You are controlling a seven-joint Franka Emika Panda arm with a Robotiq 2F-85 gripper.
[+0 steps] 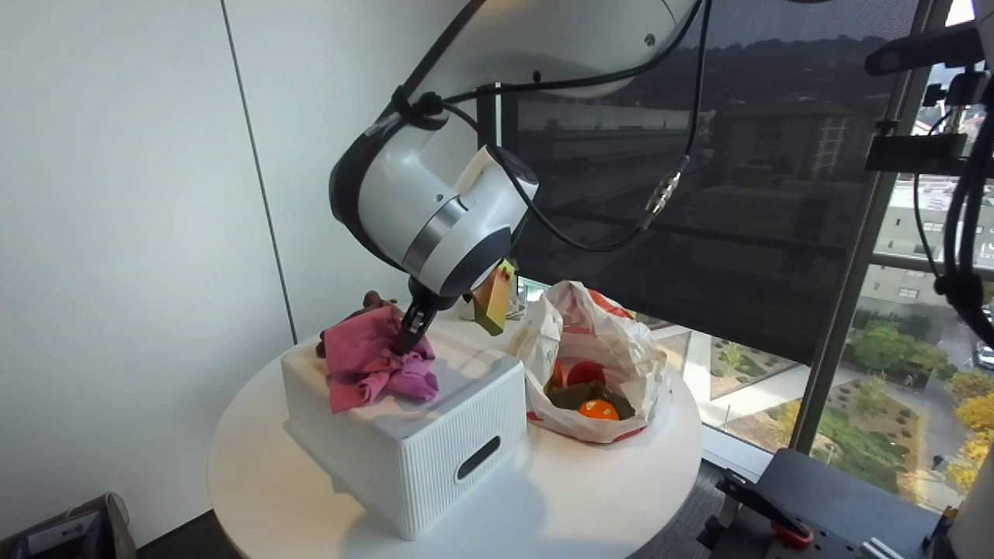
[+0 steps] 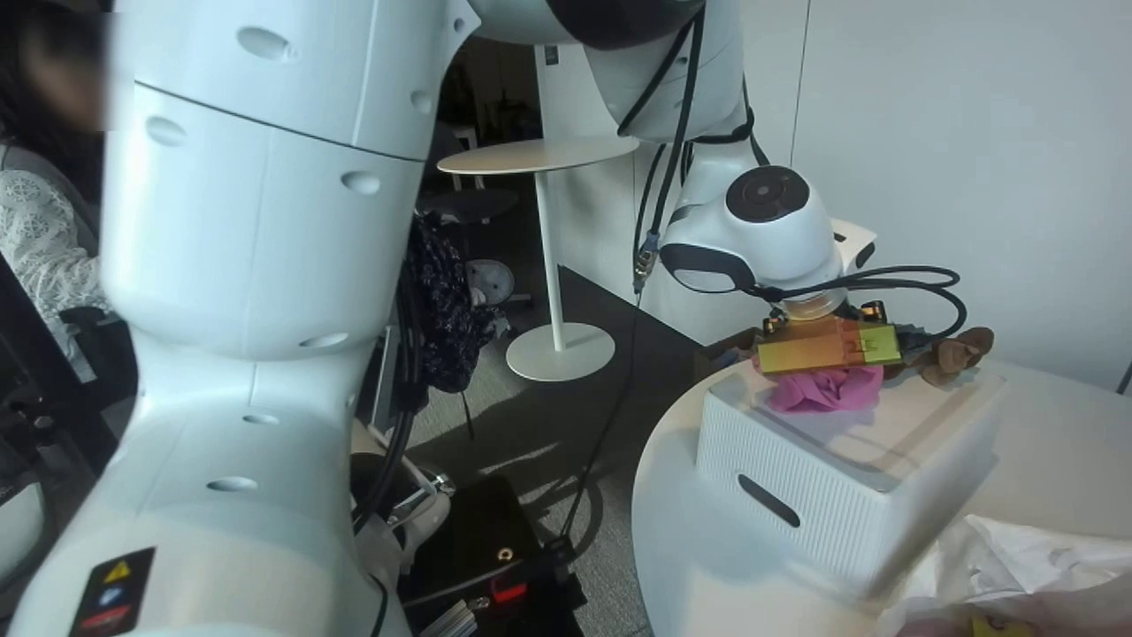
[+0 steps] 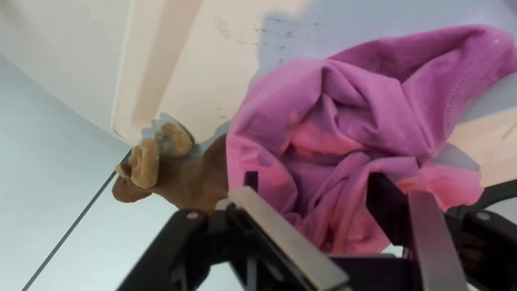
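Observation:
A crumpled pink-purple cloth [image 1: 361, 353] lies on top of a white ribbed box [image 1: 466, 435]. It also shows in an exterior view [image 2: 827, 389] and in the wrist view [image 3: 335, 109]. My gripper [image 3: 315, 190] points down at the cloth, its two fingers spread wide with folds of cloth between them. In an exterior view the gripper [image 1: 410, 341] tips touch or nearly touch the cloth. A brown toy-like figure [image 3: 181, 173] lies beside and partly behind the cloth; it also shows in both exterior views [image 1: 377, 301] [image 2: 959, 354]. An orange-yellow block [image 2: 827, 347] is fixed at the wrist and hides the fingers there.
The box stands on a round white table [image 1: 582, 497]. A white plastic bag [image 1: 543, 341] holding an orange round thing [image 1: 598, 409], a red thing [image 1: 584, 373] and something dark stands beside the box. A wall is behind, a window at the side. Another round table [image 2: 539, 157] stands farther off.

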